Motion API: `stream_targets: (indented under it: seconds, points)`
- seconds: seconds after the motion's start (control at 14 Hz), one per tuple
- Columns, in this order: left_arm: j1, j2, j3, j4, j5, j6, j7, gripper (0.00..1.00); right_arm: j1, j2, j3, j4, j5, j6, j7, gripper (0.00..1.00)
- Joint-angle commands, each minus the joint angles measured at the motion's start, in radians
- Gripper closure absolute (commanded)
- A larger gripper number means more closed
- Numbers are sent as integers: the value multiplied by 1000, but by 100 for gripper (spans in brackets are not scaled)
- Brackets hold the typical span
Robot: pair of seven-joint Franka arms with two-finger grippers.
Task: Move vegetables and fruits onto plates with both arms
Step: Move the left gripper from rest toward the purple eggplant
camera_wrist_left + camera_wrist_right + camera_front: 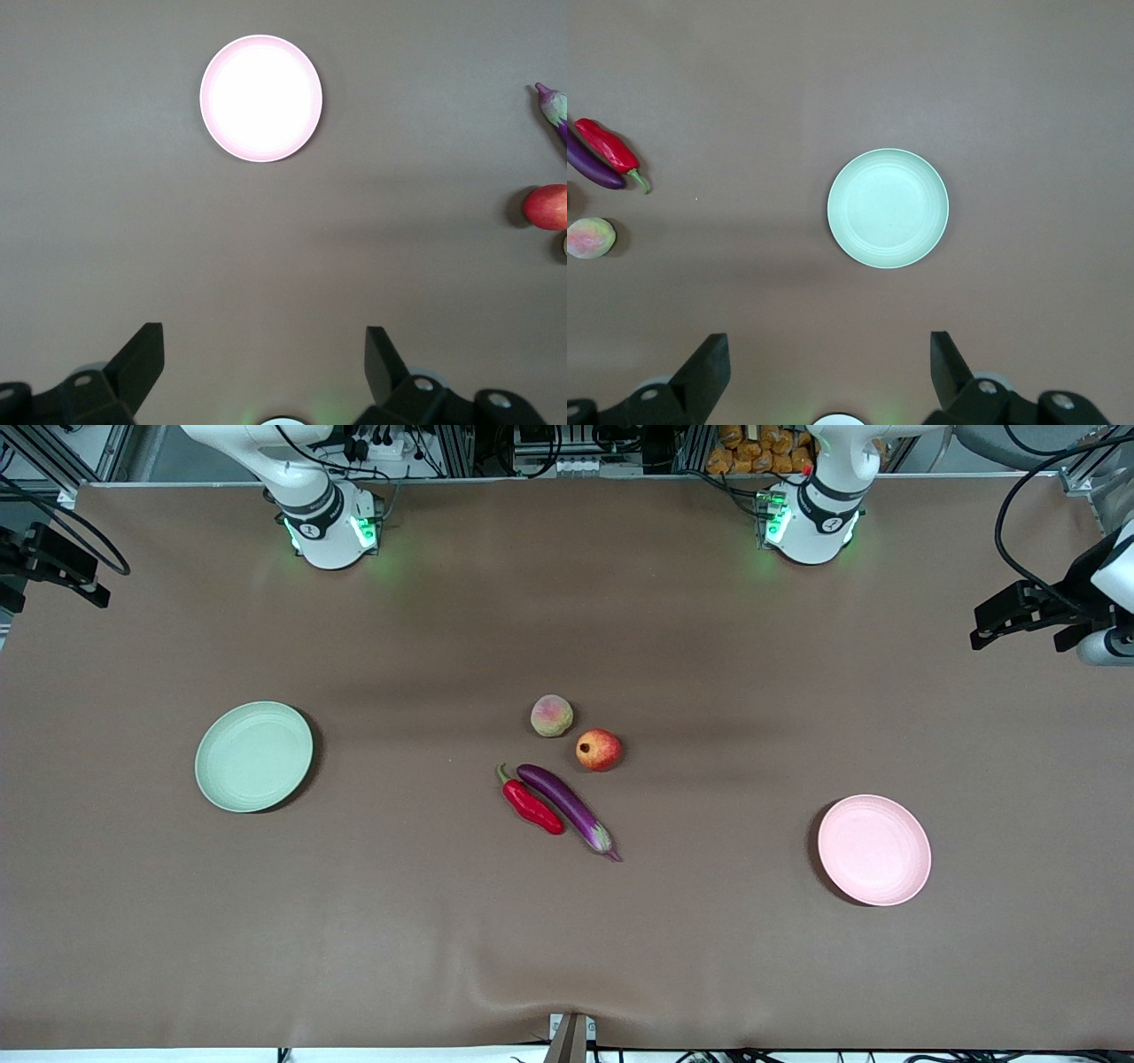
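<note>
While both arms wait high above the table [567,957], I see in the left wrist view that the left tool [266,372] has its fingers spread wide with nothing between them, and it hangs over bare brown cloth near the pink plate [873,850]. The right tool [830,372] is also wide and holds nothing; it hangs over the cloth near the green plate [254,756].

The green plate lies toward the right arm's end of the table, the pink plate toward the left arm's end and a little nearer to the front camera. Both plates carry nothing.

The four foods lie together in the middle of the table, between the plates. The peach [551,716] is farthest from the front camera, and the pomegranate [598,749] sits just beside it, a little nearer. The eggplant [567,804] lies slanted, nearer to the camera than the two fruits. The red chili pepper [532,804] lies along the eggplant, just beside it; I cannot tell if they touch.
</note>
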Motion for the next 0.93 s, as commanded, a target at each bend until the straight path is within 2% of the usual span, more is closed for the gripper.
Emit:
stream_targets:
  seconds: [0.0, 0.36, 0.5, 0.86]
  points:
    - [6, -7, -5, 7, 7, -19, 7, 0, -20, -11, 9, 0, 15, 2, -7, 0]
    - [6, 0, -5, 13, -10, -18, -7, 0, -42, 33, 14, 27, 15, -24, -7, 0]
    - [21, 14, 6, 10, -29, -18, -19, 0, -34, 68, 11, 86, 15, -74, -9, 0]
    - [4, 80, -5, 11, -50, -10, -22, 0, -34, 69, 12, 101, 17, -79, -10, 0]
